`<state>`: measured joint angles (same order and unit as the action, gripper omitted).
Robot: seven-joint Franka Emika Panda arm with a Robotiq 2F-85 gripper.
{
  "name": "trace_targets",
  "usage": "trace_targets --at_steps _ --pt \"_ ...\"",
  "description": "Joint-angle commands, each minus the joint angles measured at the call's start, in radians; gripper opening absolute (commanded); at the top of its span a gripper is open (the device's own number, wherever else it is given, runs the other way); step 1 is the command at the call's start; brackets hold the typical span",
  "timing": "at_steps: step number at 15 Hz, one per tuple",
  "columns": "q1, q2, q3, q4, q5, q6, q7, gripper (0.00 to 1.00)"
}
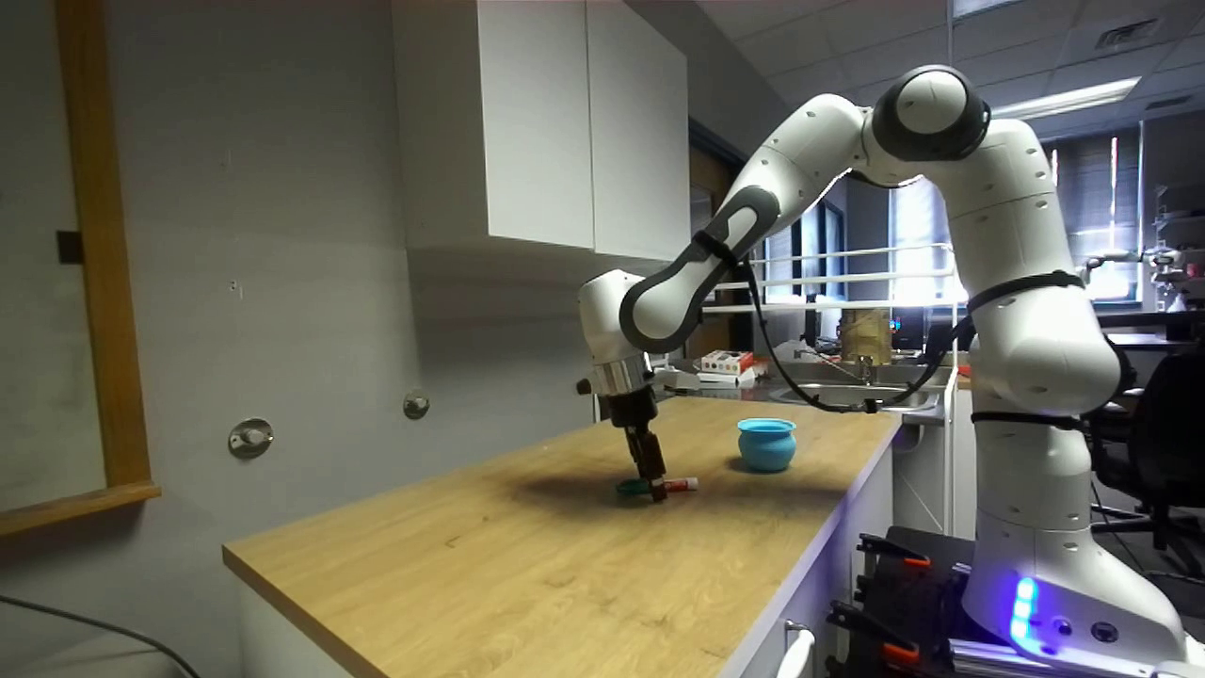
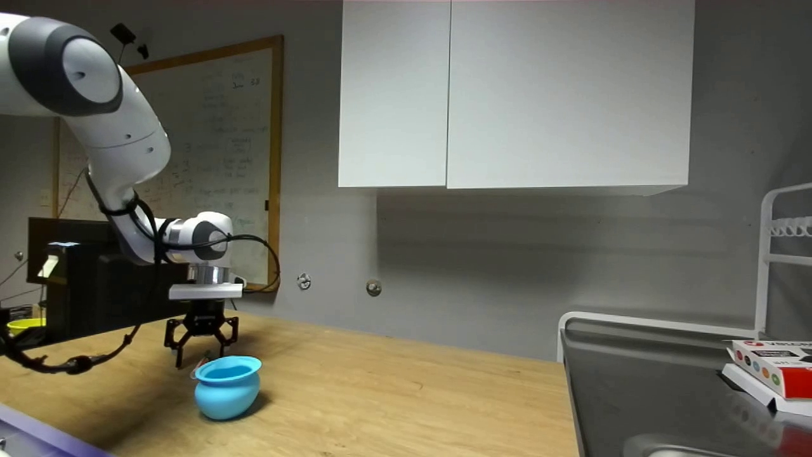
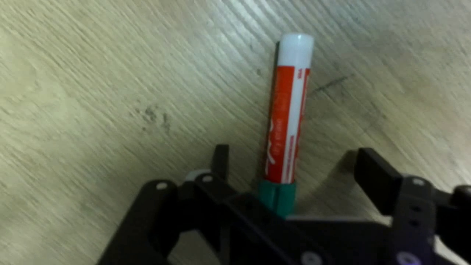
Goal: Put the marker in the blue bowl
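Note:
The marker (image 3: 285,121) lies on the wooden counter. It has a red and white barrel, a white end and a green cap. My gripper (image 3: 294,165) is open, one finger on each side of the marker near its cap end, with gaps on both sides. The gripper base hides the end of the cap in the wrist view. In an exterior view the fingertips (image 1: 656,492) are down at the counter beside the marker (image 1: 682,484). The blue bowl (image 1: 767,447) stands upright a short way from the gripper; it also shows in an exterior view (image 2: 227,395), partly covering the marker.
The wooden counter (image 1: 527,574) runs along a grey wall. White wall cabinets (image 2: 558,95) hang above it. A sink (image 1: 852,395) and a red and white box (image 2: 774,371) are beyond the counter's end. A cable hangs from the arm.

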<state>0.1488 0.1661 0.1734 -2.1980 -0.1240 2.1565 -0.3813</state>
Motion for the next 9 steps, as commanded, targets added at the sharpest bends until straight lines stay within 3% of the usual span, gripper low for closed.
trace_targets --at_steps 1,8,9 --pt "-0.009 0.02 -0.005 0.027 -0.019 -0.005 -0.023 0.56" --pt "-0.012 0.011 -0.006 0.035 -0.024 -0.007 -0.005 0.04" --pt "-0.011 0.003 -0.008 0.032 -0.027 -0.009 0.008 0.05"
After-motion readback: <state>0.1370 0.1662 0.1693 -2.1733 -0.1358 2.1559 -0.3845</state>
